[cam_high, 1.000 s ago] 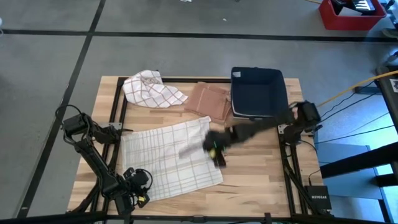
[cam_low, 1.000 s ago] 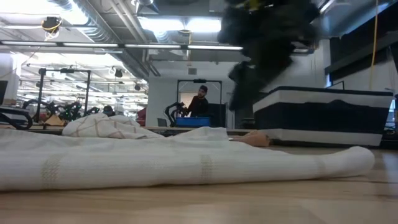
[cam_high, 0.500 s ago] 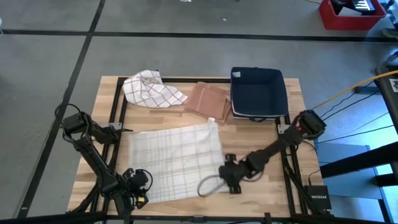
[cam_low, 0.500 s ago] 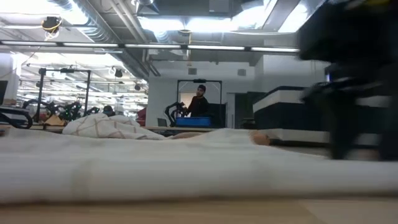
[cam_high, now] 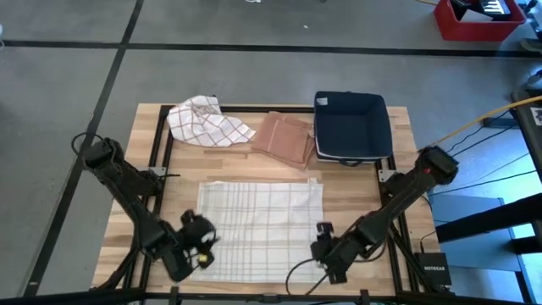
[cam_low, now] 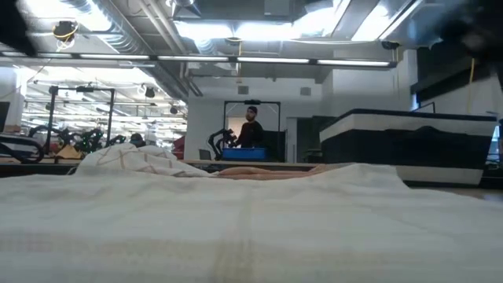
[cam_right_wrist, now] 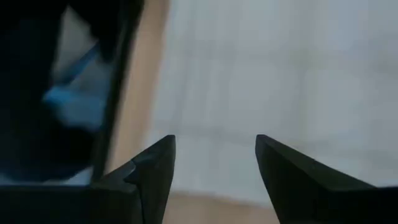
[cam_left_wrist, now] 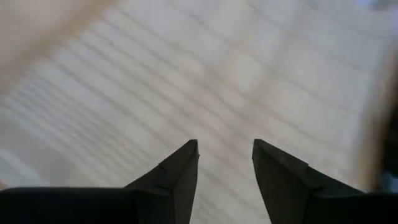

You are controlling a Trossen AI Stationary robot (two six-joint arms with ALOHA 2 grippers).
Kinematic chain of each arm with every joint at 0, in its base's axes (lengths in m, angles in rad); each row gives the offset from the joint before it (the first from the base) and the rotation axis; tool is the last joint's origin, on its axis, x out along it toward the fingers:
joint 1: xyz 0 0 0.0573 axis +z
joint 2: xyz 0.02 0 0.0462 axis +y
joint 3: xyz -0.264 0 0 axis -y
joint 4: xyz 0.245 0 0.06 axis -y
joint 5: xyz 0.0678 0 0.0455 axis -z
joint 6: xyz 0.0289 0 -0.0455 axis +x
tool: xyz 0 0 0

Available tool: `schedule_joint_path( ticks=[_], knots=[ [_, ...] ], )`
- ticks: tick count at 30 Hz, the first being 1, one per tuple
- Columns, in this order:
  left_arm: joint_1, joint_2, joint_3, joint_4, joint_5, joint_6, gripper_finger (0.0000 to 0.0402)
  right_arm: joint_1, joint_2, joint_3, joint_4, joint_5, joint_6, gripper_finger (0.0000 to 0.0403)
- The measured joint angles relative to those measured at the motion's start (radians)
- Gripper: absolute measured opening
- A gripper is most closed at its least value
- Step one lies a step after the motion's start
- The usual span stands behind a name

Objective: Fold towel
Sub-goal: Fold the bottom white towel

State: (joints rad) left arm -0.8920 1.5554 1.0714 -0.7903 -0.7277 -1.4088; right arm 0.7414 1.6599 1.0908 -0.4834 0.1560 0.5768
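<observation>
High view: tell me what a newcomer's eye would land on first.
The white checked towel spread flat across the middle of the wooden table stands out first. The left gripper and right gripper sit at its two near corners with jaws open, holding nothing. Along the far edge lie a crumpled checked cloth, folded brown cloths and a dark blue bin.

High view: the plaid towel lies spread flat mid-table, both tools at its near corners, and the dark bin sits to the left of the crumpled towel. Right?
Not quite. The high view shows the dark bin to the right of the crumpled towel, beyond the brown cloths. The plaid towel does lie flat, with the left tool and right tool at its near corners.
</observation>
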Motion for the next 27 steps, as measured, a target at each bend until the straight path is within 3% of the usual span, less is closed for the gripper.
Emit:
schedule_joint_path(
  ticks=[4, 7, 13, 20, 27],
  knots=[
    [0.149, -0.006, -0.016, -0.144, 0.011, 0.059, 0.0145, -0.050, -0.075, -0.047, -0.048, 0.251, -0.085, 0.0225],
    [0.283, -0.006, -0.075, -0.173, 0.081, 0.106, 0.0145, -0.136, -0.130, -0.126, -0.033, 0.348, -0.064, 0.0225],
    [0.454, -0.005, -0.192, -0.068, 0.254, 0.242, 0.0145, -0.321, -0.143, -0.307, 0.087, 0.301, -0.032, 0.0225],
    [0.495, -0.005, -0.294, 0.022, 0.210, 0.297, 0.0145, -0.424, -0.150, -0.403, 0.189, 0.247, -0.038, 0.0225],
    [0.494, -0.012, -0.443, 0.025, 0.192, 0.090, 0.0145, -0.441, -0.150, -0.500, 0.198, 0.270, 0.074, 0.0225]
  ],
)
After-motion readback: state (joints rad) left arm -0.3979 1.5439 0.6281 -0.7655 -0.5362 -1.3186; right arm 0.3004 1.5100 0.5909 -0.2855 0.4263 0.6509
